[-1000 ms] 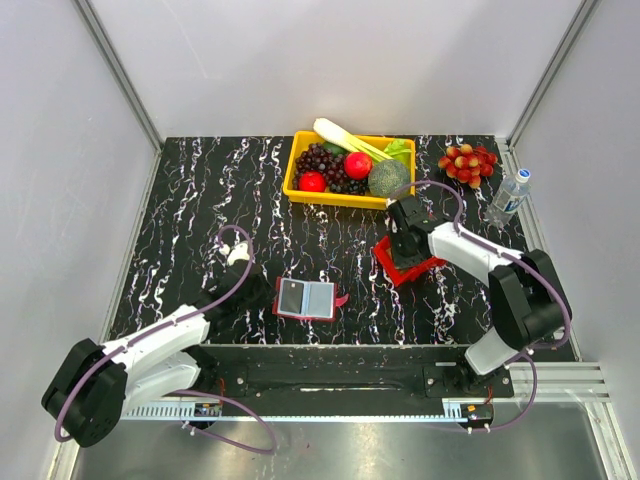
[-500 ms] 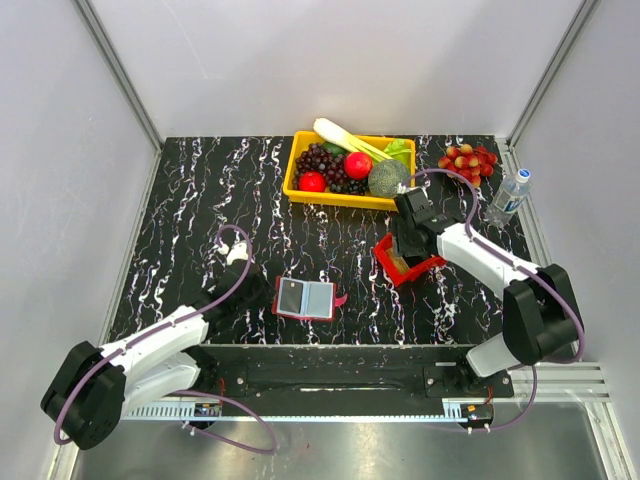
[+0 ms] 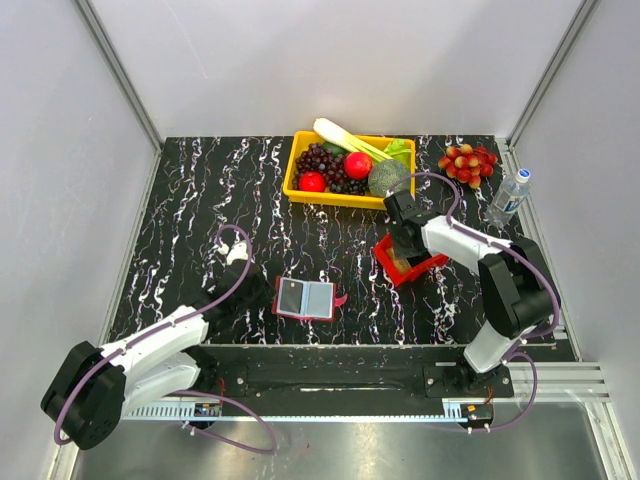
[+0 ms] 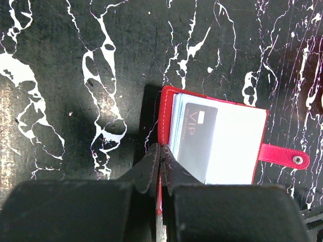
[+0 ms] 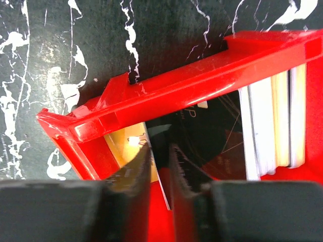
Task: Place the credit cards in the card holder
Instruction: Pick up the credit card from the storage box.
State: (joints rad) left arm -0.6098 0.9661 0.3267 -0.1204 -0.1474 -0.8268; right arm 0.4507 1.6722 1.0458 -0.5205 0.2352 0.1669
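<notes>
The card holder (image 3: 305, 298) lies open at the near middle of the table, dark red with pale inner faces, and a black card (image 4: 194, 136) is tucked in its left pocket (image 4: 217, 141). My left gripper (image 4: 160, 151) is shut on the holder's red left edge (image 3: 268, 296). My right gripper (image 5: 159, 151) reaches down into the bright red tray (image 3: 385, 250), its jaws narrowly open. One finger lies over a tan-orange card (image 5: 123, 151), the other over a black card (image 5: 217, 126), whose edge is in the gap. Whitish cards (image 5: 265, 126) stand at the tray's right.
A yellow basket (image 3: 300, 188) of fruit and vegetables stands at the back middle. A bunch of red fruit (image 3: 467, 162) and a water bottle (image 3: 509, 196) are at the back right. Grey walls close in the table on three sides.
The right arm's elbow swung out to the right and came back while its gripper stayed in the red tray. The left arm and card holder have not moved.
</notes>
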